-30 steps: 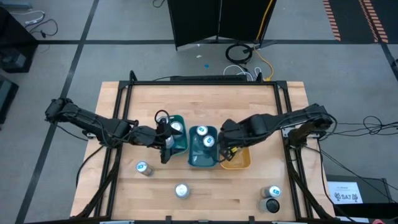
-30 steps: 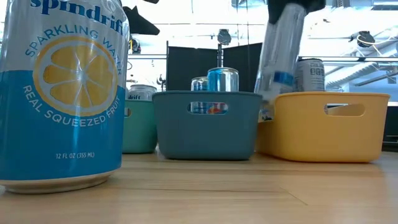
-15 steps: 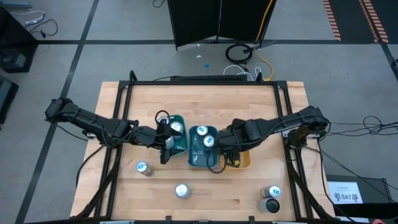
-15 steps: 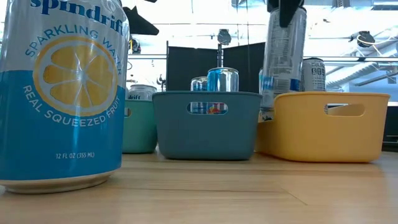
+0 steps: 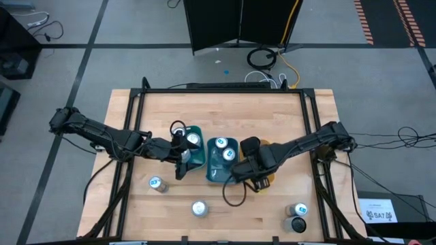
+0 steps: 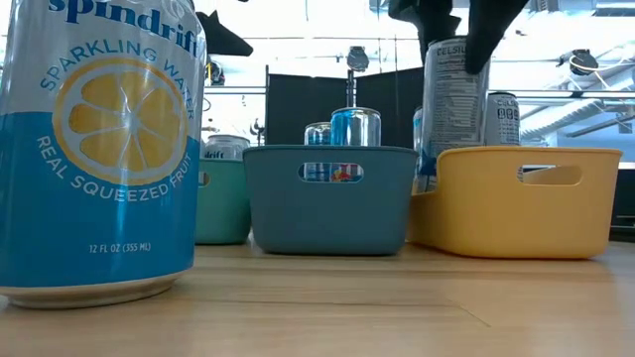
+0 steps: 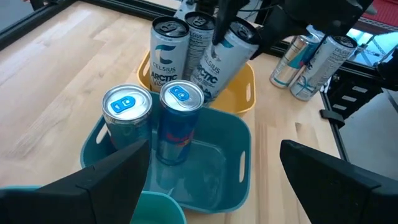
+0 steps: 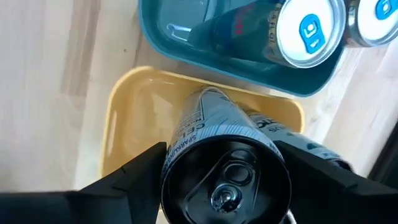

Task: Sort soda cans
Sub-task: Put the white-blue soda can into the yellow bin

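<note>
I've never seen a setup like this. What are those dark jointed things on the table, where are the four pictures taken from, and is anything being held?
They are two robot arms sorting soda cans. One camera looks down from above, one sits at table height, one rides on each wrist. The right gripper holds a Celsius can in its fingers over the yellow bin. The left gripper waits open beside the green bin. The blue bin holds two blue-topped cans. Other cans stand loose on the wooden table.
</note>
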You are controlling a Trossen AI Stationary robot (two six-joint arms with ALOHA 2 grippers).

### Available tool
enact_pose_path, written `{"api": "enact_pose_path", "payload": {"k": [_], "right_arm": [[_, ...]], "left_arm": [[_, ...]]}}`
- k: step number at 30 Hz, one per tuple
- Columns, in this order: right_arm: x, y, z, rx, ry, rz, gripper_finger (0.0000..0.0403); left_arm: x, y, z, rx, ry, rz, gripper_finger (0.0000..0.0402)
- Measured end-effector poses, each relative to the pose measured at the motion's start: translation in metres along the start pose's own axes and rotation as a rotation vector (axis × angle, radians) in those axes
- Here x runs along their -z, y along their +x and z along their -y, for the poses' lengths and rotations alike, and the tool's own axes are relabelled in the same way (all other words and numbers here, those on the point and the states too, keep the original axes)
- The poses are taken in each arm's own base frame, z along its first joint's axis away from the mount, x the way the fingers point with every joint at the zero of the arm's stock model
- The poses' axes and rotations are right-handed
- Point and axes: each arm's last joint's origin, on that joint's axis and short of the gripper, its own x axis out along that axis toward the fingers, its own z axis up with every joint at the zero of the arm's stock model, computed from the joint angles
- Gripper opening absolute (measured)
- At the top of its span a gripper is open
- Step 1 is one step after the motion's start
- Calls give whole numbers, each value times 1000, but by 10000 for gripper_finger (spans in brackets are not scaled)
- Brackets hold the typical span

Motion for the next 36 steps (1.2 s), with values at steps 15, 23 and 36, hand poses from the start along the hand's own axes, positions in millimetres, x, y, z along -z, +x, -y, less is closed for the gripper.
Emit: {"api": "enact_pose_path", "payload": {"k": [15,23,36], "right_arm": [[-14,29,8,-86,-168,-50,261],[-17,39,6,-78,-80,-97,269],[-16,35,7,-76,-39,-78,292]], "left_arm": [[0,0,0,0,0,0,368],[0,0,1,19,0,-9,368],[1,0,0,20,2,-13,368]]}}
